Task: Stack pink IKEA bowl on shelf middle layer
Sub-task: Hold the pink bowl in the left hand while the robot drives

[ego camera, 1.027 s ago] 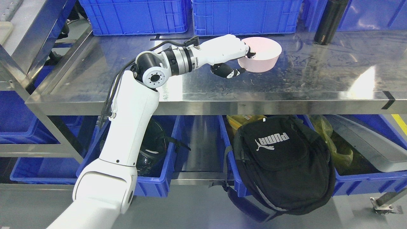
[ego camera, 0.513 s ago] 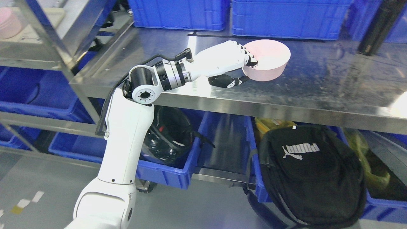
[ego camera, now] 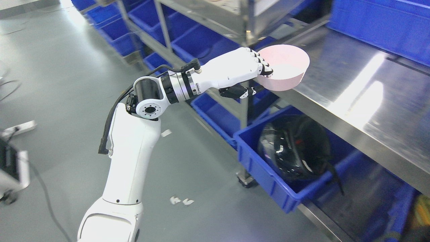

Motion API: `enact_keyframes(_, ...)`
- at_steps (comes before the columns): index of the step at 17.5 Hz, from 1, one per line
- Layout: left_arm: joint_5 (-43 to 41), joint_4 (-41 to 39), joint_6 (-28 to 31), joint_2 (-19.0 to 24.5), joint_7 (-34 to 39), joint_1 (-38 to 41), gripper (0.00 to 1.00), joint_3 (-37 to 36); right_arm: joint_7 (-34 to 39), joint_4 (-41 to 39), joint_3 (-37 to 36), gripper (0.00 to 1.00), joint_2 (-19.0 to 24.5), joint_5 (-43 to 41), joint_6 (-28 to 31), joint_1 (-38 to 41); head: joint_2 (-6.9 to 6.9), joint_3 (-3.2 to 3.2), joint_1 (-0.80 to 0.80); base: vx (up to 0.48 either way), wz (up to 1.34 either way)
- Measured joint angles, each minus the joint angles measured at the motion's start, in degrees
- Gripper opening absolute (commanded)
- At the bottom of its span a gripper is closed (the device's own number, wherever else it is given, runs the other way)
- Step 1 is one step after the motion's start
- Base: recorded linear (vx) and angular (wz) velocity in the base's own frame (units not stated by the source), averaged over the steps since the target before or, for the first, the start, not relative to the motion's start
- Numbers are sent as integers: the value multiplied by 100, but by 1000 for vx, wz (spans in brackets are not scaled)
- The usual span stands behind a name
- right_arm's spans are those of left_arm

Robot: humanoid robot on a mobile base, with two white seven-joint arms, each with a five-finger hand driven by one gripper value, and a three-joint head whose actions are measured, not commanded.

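My left hand [ego camera: 258,79] is shut on the near rim of a pink bowl [ego camera: 285,69], fingers over the rim and thumb under it. The bowl is held upright in the air, over the left corner of a steel table [ego camera: 352,101]. The white left arm [ego camera: 134,144] comes up from the lower left. A steel shelf rack [ego camera: 215,20] stands behind the bowl at the top of the view; its layers are mostly cut off. My right hand is out of view.
A blue bin [ego camera: 268,168] under the table holds a black helmet [ego camera: 295,148]. More blue bins [ego camera: 188,40] sit on the rack's lower level. A large blue crate [ego camera: 379,27] stands on the table at the back right. Grey floor lies to the left.
The whole view has swung left, so the camera moved. The bowl stays in my left hand and now hangs over the table's left corner, near the shelf rack.
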Motion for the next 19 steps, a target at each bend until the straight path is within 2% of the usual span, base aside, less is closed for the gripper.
enact_keyframes(8,137,-195,-1,-1,-24,56,1,12,23,0,0,100,0,0,12,-2,0,0,0,55,1163)
enact_keyframes(19,197,-315,-2,-1,-140,183,1,140,2,0,0,100,0,0,25,0,1,0,0,117,242)
